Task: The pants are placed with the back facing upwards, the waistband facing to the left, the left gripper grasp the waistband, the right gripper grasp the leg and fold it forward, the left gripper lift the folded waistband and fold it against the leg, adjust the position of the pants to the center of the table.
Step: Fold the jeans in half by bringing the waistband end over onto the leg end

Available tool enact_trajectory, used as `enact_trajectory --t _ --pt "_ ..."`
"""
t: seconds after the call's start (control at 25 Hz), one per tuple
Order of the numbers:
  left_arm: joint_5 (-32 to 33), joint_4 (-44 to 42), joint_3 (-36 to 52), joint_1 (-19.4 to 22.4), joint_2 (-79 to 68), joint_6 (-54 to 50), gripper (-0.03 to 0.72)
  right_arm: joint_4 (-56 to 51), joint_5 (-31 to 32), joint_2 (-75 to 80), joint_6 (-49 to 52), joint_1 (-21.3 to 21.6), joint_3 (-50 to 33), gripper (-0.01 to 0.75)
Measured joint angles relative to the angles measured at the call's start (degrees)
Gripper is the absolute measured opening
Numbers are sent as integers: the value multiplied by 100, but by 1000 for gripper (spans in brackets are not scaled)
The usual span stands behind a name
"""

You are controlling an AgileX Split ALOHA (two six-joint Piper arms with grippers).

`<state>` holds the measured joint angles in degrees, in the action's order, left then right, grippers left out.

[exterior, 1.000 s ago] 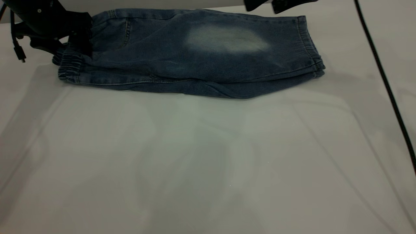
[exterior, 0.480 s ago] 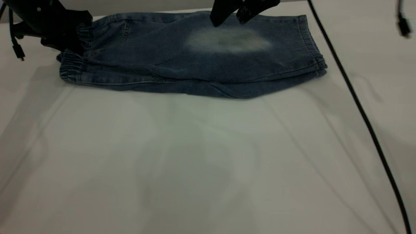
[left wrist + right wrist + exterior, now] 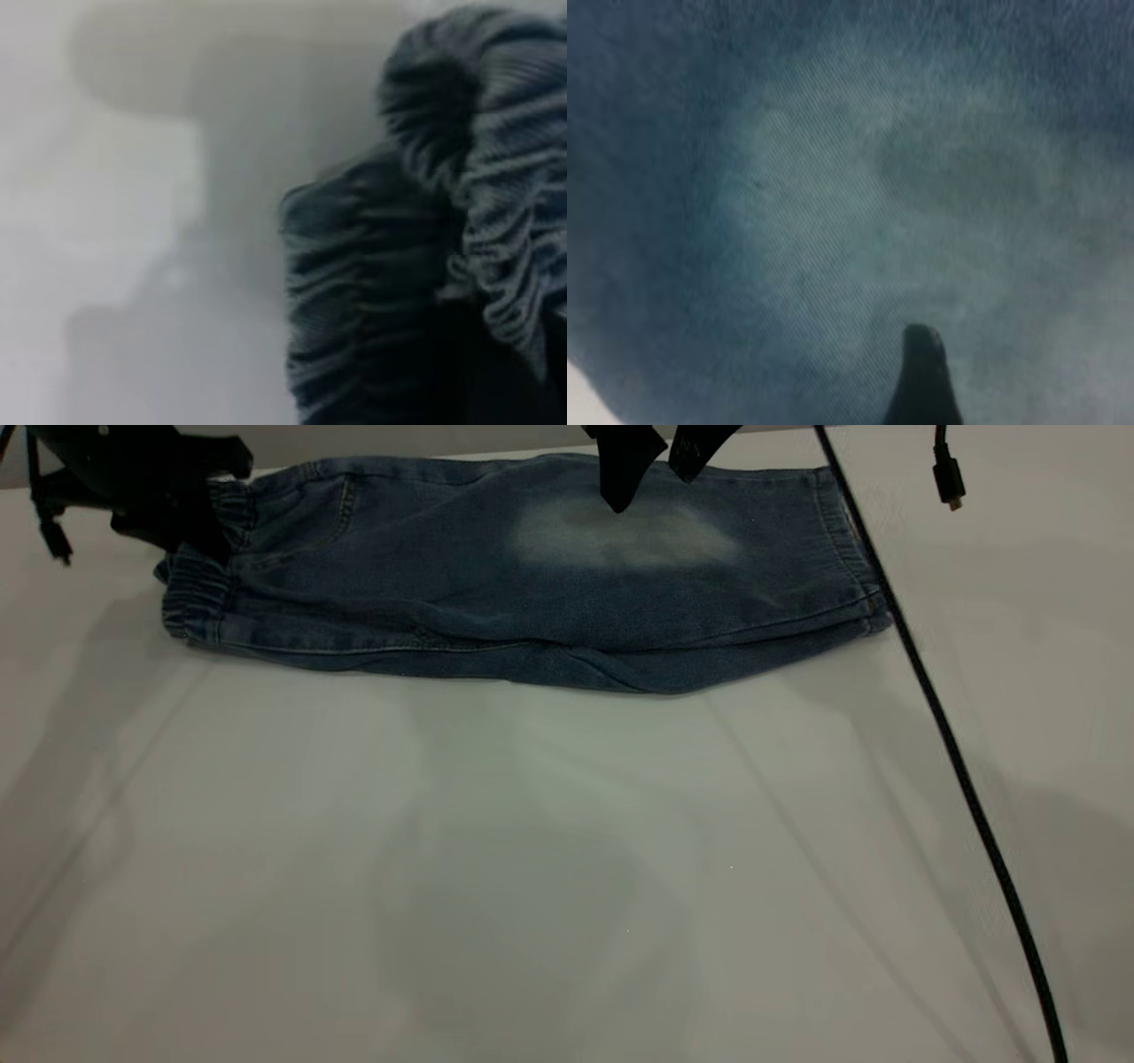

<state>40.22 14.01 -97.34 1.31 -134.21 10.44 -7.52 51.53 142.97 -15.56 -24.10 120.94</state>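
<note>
**Folded denim pants at the far edge, left end effector on them, right one above them**

Where the gathered elastic waistband bunches at the far left, the black left end effector (image 3: 208,522) is pinching it; the left wrist view shows ribbed denim folds close up. Over the pale faded oval, the black wedge-jawed right end effector (image 3: 651,474) hangs with fingers spread, one dark fingertip (image 3: 923,376) just above the cloth. Short blue denim pants (image 3: 496,593) lie folded lengthwise, waistband left, cuffs right, along the far side of the smooth pale grey table (image 3: 532,868). Across the right cuff runs a black cable (image 3: 957,762), down toward the near edge.
</note>
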Motion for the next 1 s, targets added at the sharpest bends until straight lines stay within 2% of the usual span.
enact_trajectory --t 0.4,1.0 --pt "680 105 -1039 -435 325 287 85 -28 25 393 60 0 -5 461" --pt "1073 112 -2306 -1866 325 475 85 -32 26 600 189 0 11 461"
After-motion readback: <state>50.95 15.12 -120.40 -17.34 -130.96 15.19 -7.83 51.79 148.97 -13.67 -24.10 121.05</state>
